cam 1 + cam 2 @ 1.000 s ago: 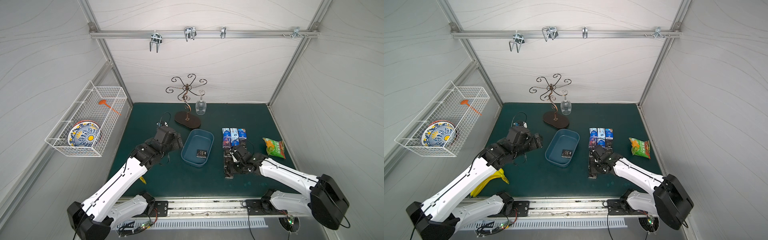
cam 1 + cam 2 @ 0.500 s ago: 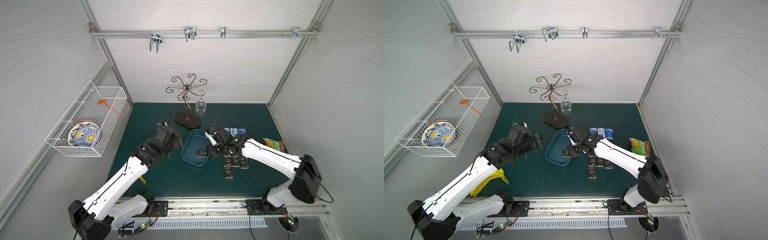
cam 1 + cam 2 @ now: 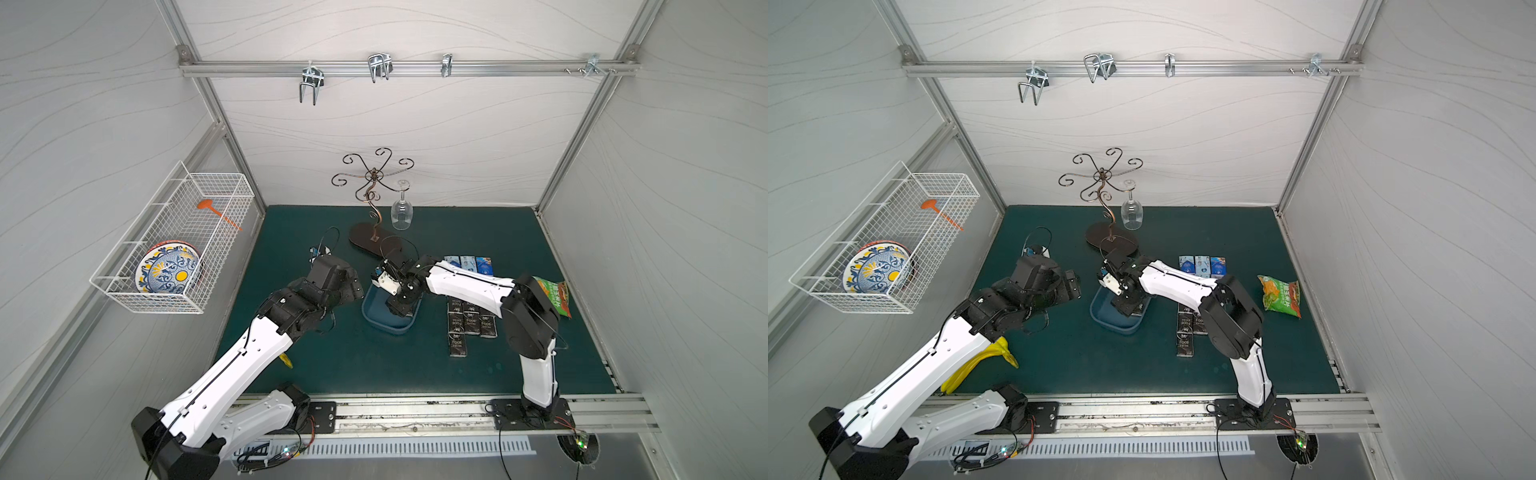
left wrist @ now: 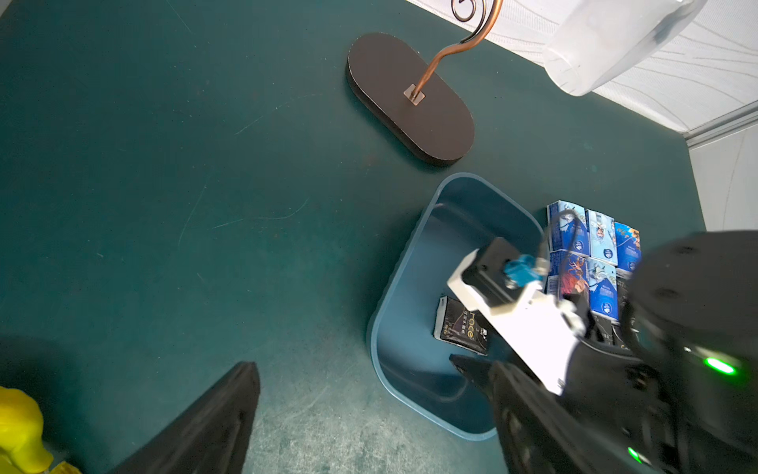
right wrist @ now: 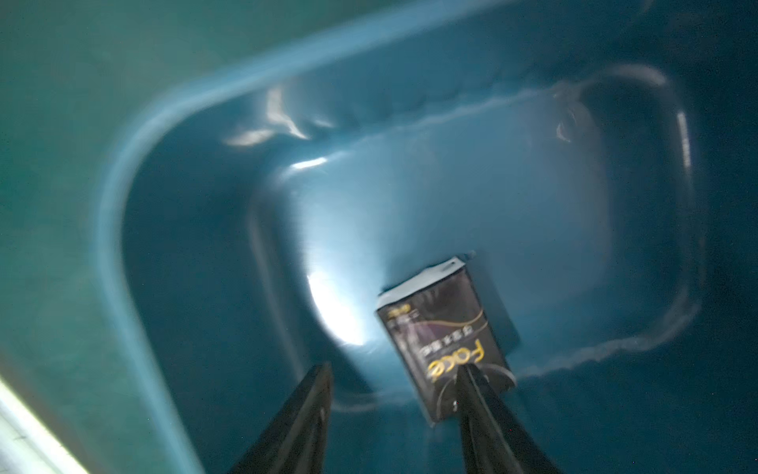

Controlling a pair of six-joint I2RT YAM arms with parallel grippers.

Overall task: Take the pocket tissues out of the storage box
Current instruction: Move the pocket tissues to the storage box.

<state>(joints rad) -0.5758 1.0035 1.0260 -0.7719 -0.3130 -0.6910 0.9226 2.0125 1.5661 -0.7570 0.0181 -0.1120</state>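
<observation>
Blue storage box (image 4: 410, 349) holds one black tissue pack (image 5: 443, 336); right tool (image 5: 389, 410) inside, spread, empty; left tool (image 4: 352, 363) wide.

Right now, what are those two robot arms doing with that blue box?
The right arm is reaching into the blue storage box. The right pincer is open over a black tissue pack, the only one I can see inside, and is not gripping it yet. Many other packs lie in rows on the green mat beside the box. The left pincer hangs open next to the box, holding nothing.
</observation>
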